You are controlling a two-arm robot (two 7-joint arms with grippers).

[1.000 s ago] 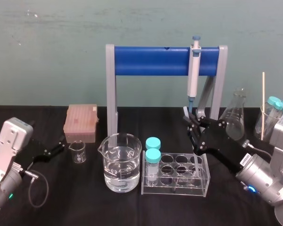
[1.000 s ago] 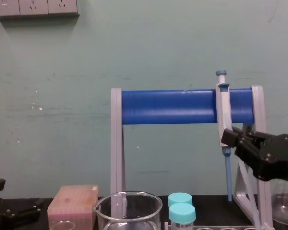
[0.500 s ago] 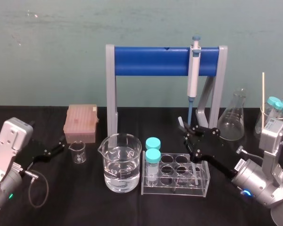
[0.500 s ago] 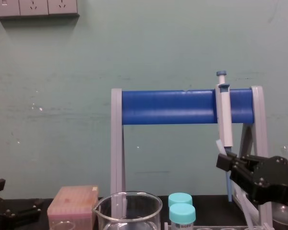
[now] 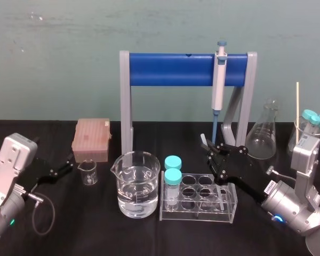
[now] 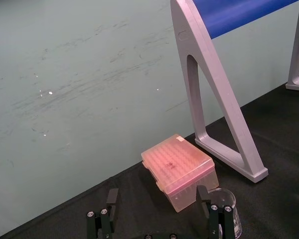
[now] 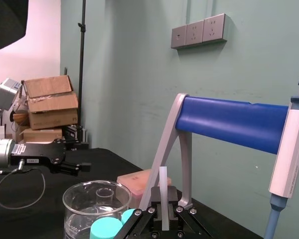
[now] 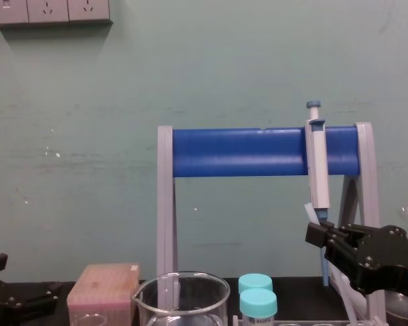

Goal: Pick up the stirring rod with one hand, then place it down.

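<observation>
Head view: the right gripper (image 5: 214, 154) is clamped on the stirring rod (image 5: 203, 141) and holds it tilted with its lower part in the clear tube rack (image 5: 198, 213), below the pipette (image 5: 218, 80) that hangs on the blue stand (image 5: 170, 69). The left gripper (image 5: 63, 167) lies parked at the left of the table (image 5: 96, 229), near the small beaker (image 5: 87, 172). As a judgement, three things could go wrong when the rod is set down. Its lower end could snag a rack well, the thin rod could pivot or slip in the pinch, or an upward swing could strike the pipette tip.

Chest view: the rod's upper end (image 8: 309, 210) juts above the right gripper (image 8: 326, 238), close beside the pipette's lower body. Whether the two touch cannot be told.

Right wrist view: the rod (image 7: 163, 191) stands pinched in the closed claw (image 7: 163, 214).

Left wrist view: the left gripper (image 6: 157, 219) has its fingers apart with nothing between them, and the pink tip box (image 6: 179, 169) lies beyond.

Hard to make out: the rod's lower part is seen through the clear rack, so its lower end cannot be placed exactly.
</observation>
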